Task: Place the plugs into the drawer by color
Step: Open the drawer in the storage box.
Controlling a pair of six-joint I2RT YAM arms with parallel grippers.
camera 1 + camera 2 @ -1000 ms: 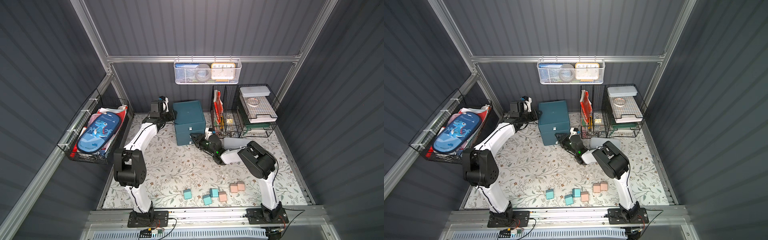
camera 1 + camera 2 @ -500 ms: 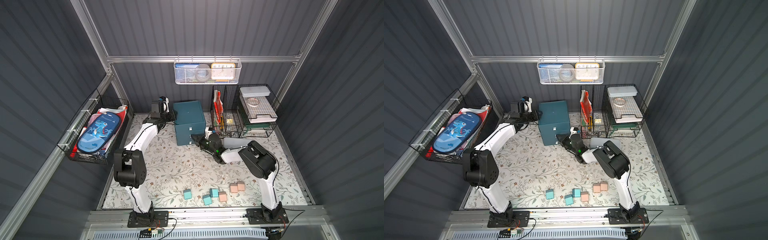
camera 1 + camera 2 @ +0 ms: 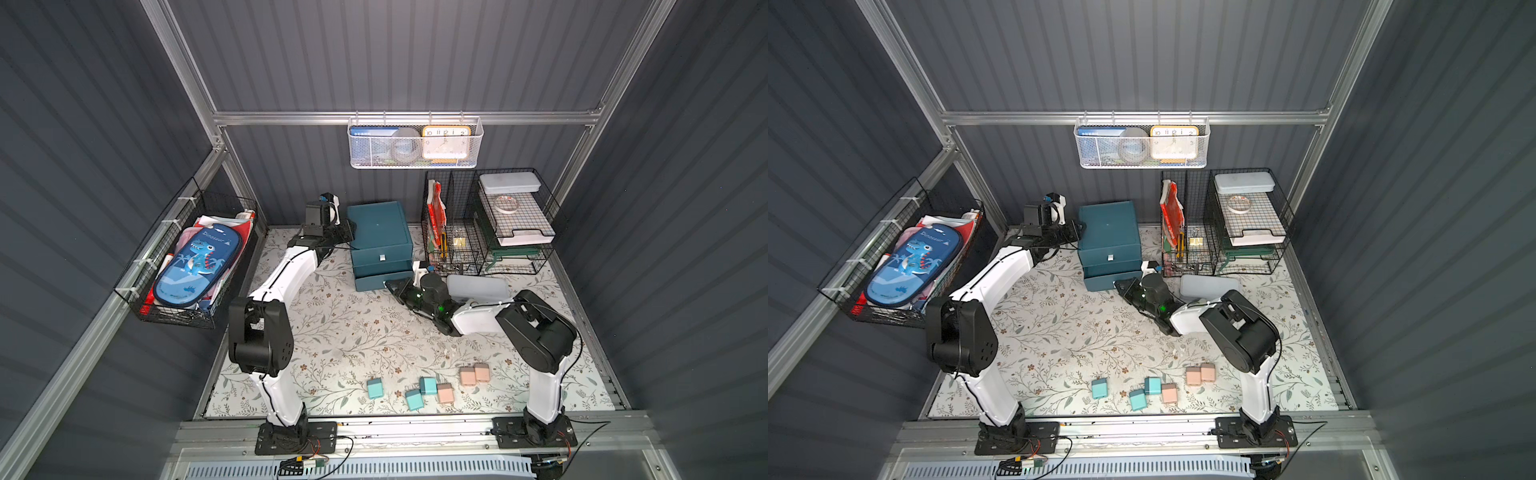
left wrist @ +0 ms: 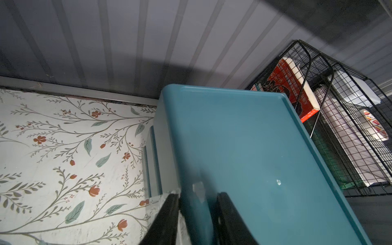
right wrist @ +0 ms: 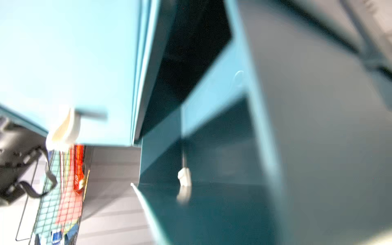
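The dark teal drawer stands at the back of the mat, its bottom drawer pulled out a little. My left gripper is shut on the cabinet's top left edge, one finger on each side of it. My right gripper lies low against the bottom drawer's front and is shut. Its tips and whatever they pinch are hidden. In the blurred right wrist view a white pull tab shows. Near the front edge lie three light blue-teal plugs and three peach pink plugs.
A pale grey-blue case lies under my right forearm. Black wire racks stand right of the drawer. A wire basket with a dinosaur pencil case hangs on the left wall, and a white mesh basket hangs on the back wall.
My right gripper has closed at the bottom drawer's front and shifted slightly. The left arm and the plugs have not moved.
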